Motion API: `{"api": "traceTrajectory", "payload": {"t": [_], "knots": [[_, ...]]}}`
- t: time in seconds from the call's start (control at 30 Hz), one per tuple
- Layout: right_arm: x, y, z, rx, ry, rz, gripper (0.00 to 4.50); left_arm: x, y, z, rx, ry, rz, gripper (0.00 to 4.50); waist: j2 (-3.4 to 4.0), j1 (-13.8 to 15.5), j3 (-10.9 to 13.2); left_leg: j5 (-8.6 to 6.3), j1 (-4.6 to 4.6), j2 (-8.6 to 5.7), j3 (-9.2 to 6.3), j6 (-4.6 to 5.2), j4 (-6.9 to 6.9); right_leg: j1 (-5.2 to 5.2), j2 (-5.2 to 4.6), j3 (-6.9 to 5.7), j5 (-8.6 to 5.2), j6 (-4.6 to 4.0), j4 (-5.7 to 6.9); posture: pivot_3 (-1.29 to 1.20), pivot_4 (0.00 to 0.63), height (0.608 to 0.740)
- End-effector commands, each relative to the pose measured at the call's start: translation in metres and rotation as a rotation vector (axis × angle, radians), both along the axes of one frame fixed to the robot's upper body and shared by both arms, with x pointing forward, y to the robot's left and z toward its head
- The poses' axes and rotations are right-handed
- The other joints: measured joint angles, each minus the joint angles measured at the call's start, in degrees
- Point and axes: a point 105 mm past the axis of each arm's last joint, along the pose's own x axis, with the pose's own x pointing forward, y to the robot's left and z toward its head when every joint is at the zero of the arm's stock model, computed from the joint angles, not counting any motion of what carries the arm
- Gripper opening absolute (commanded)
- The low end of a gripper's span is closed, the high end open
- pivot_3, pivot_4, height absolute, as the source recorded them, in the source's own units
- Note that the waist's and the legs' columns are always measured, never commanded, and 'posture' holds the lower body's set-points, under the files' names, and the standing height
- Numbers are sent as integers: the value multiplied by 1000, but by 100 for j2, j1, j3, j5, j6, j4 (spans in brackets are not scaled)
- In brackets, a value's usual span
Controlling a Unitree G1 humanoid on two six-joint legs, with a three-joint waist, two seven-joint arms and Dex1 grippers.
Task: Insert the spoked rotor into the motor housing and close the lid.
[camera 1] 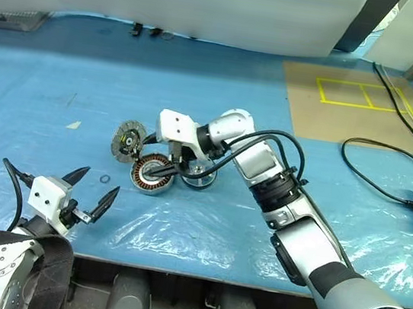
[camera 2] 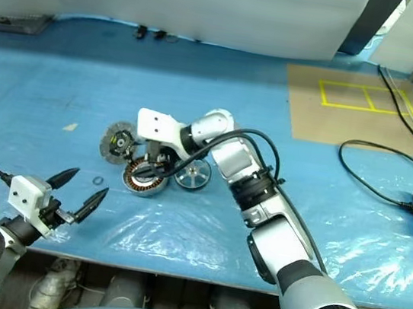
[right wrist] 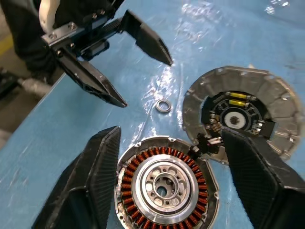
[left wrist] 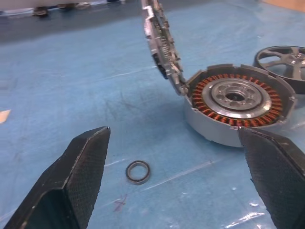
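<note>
My left gripper (camera 1: 95, 191) hovers low over the near edge of the blue sheet (camera 1: 45, 101) that covers the table, at the left of the scene. Its two black fingers (left wrist: 81, 176) are spread wide with nothing between them. Just beyond its tips a small dark ring (camera 1: 104, 179) lies flat on the sheet (a loose washer or bearing ring, by its look).

Further toward the middle, the lid (camera 1: 127, 142) stands nearly on edge, tilted, its dark ribbed face with the small yellowish centre turned toward me. In the left wrist view its lower edge leans against the rim of the motor housing (camera 1: 151, 174). The housing sits flat on the sheet right beside it, open side up, with the ring of copper windings showing around the central hole. Nothing is inside the cup.

My right gripper (right wrist: 167, 171) comes in from the right and points toward my left, tilted downward, directly over the housing. Its fingers (right wrist: 90, 181) are parted, one on each side of the housing as my wrist camera sees it, and they clamp nothing.

The spoked rotor (camera 2: 192, 174) lies on the sheet just to the right of the housing, partly under my right wrist, outside the cup.

Well to the right, a black cable (camera 1: 377, 174) curls over the sheet.
</note>
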Motion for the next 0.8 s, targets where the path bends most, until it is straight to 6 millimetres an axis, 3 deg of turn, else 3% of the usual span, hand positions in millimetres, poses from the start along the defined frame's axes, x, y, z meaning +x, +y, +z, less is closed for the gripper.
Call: {"api": "traceTrajectory", "payload": {"t": [0.03, 0.2, 0.37, 0.8], "knots": [[2, -9, 23, 172, -19, -77, 2504, -3, 9, -1, -1, 6, 64, 4500, -2, -1, 1, 0, 0, -1, 0, 0, 0, 0, 0, 0, 0, 0, 0, 0, 150, 740], [1, -24, 34, 343, 35, -164, 2504, 7, 17, -9, -9, 42, 145, 4500, -2, -6, 0, 0, 6, 2, -2, 0, 0, -1, 7, 0, 0, 1, 4, 0, 150, 740], [-1, -38, 27, 330, 145, -193, 2504, 22, 17, -14, -44, 68, 187, 4500, -6, -1, -1, 0, 5, -2, -2, 0, 9, 2, 5, 1, 0, 2, 7, 0, 150, 740], [1, -46, 16, 291, 128, -236, 2504, 37, 9, -40, -29, 217, 178, 4500, -8, 9, -2, 1, 4, -3, -4, 0, 9, 2, 8, 0, 1, 1, 8, 0, 150, 740]]}}
